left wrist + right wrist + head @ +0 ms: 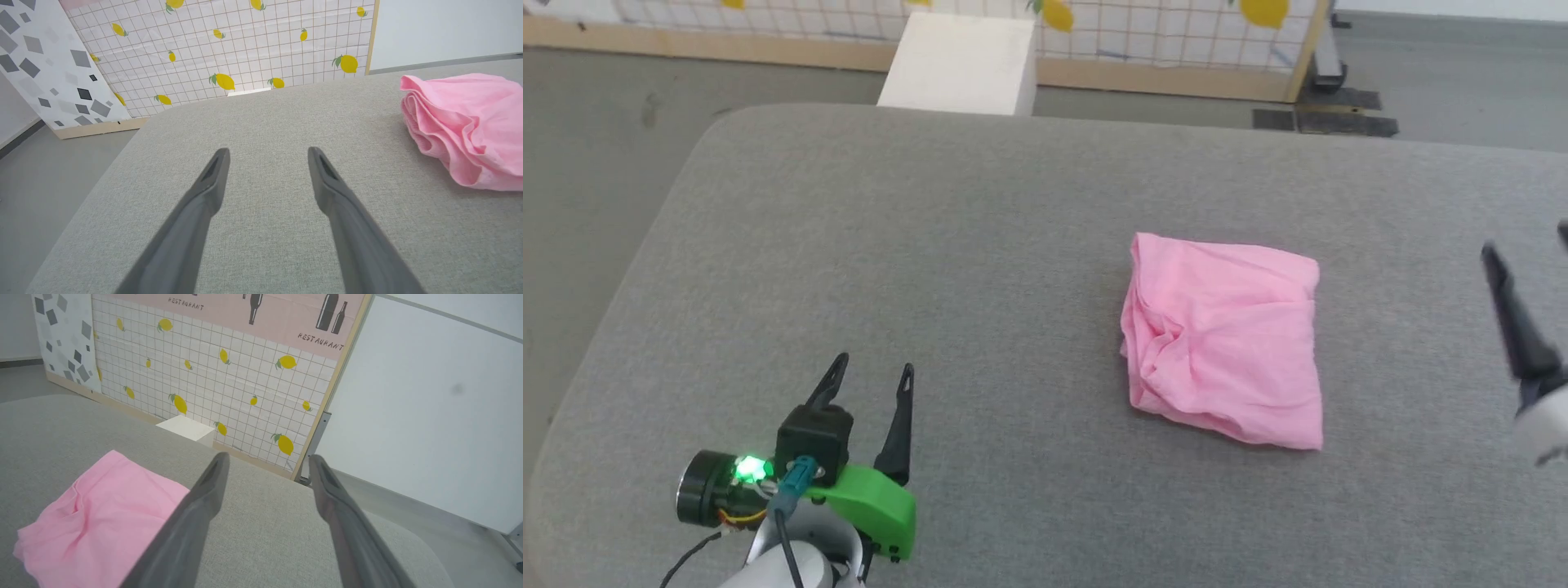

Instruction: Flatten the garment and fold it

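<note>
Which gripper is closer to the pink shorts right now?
Right. The right gripper is open just beyond the right edge of the pink shorts; the left gripper, open, is farther off to their near left.

left gripper (pixel 874 363): two long dark tapered fingers, slotted tips, black boxy base
bright green plastic bracket (pixel 878 502): rounded, on the left wrist
black round housing (pixel 698 488): green lamp glowing
cabling: teal plug (pixel 798 476), black cable (pixel 786 539), thin yellow wires (pixel 742 516)
right gripper (pixel 1525 237): dark tapered fingers, pale grey rounded wrist shell (pixel 1543 429)
</note>
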Motion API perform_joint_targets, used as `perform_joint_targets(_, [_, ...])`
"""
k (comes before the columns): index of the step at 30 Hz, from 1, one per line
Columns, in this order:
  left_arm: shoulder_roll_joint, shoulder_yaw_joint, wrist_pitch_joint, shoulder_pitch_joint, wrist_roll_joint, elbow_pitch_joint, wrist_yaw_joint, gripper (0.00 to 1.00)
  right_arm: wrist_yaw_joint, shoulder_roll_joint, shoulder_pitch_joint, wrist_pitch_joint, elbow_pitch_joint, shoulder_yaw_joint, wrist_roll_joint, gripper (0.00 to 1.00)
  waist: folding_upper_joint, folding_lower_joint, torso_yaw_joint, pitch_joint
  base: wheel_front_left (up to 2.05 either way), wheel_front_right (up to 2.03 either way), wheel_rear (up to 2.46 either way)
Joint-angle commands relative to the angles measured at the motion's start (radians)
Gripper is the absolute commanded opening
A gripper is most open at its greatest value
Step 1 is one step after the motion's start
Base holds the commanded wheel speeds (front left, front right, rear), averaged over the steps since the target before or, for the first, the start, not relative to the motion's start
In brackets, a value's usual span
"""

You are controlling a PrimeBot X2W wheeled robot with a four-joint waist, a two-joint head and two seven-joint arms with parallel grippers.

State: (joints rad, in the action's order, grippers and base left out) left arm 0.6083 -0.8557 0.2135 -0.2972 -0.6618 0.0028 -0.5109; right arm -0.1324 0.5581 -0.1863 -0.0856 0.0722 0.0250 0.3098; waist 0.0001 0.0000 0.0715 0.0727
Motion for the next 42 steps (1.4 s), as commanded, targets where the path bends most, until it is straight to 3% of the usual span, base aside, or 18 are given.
perform_joint_targets(1, [0.01, 0.006, 0.01, 0.02, -0.007, -0.006, -0.006, 1.0, 0.002, -0.048, 0.055, -0.002, -0.033, -0.026, -0.02, 1.0, -0.0001, 0.0, -0.016, -0.012, 0.0, 0.0, 0.0])
perform_joint_targets(5, [0.012, 0.009, 0.016, 0.031, -0.013, -0.004, -0.003, 1.0, 0.002, -0.191, 0.185, 0.0, -0.101, -0.128, -0.067, 1.0, -0.0001, 0.0, -0.017, -0.018, 0.0, 0.0, 0.0])
perform_joint_targets(9, [0.013, 0.008, 0.022, 0.036, -0.009, -0.001, 0.003, 1.0, 0.002, -0.305, 0.271, -0.012, -0.151, -0.166, -0.122, 1.0, -0.0001, 0.0, -0.014, -0.018, 0.0, 0.0, 0.0])
perform_joint_targets(13, [0.015, 0.009, 0.033, 0.035, 0.022, -0.008, -0.003, 1.0, 0.002, -0.368, 0.309, -0.023, -0.184, -0.168, -0.163, 1.0, -0.0001, 0.0, -0.014, -0.011, 0.0, 0.0, 0.0])
perform_joint_targets(17, [0.01, 0.023, 0.041, 0.041, 0.04, -0.017, -0.012, 1.0, 0.002, -0.388, 0.316, -0.027, -0.205, -0.162, -0.174, 1.0, -0.0001, 0.0, -0.012, -0.003, 0.0, 0.0, 0.0])
perform_joint_targets(24, [-0.001, 0.029, 0.046, 0.042, 0.071, -0.032, 0.0, 1.0, 0.002, -0.371, 0.314, -0.01, -0.228, -0.152, -0.174, 1.0, -0.0001, 0.0, 0.002, 0.013, 0.0, 0.0, 0.0])
perform_joint_targets(29, [-0.016, 0.04, 0.047, 0.033, 0.099, -0.048, 0.009, 1.0, 0.002, -0.317, 0.294, 0.062, -0.242, -0.118, -0.124, 1.0, -0.0001, 0.0, 0.023, 0.048, 0.0, 0.0, 0.0])
perform_joint_targets(33, [-0.036, 0.066, 0.048, 0.023, 0.132, -0.067, 0.017, 1.0, 0.002, -0.245, 0.242, 0.199, -0.261, -0.076, -0.01, 1.0, -0.0001, 0.0, 0.051, 0.094, 0.0, 0.0, 0.0])
perform_joint_targets(42, [-0.101, 0.135, 0.048, 0.025, 0.21, -0.088, 0.076, 1.0, 0.002, -0.135, 0.039, 0.671, -0.159, -0.074, 0.26, 1.0, -0.0001, 0.0, 0.128, 0.191, 0.0, 0.0, 0.0])
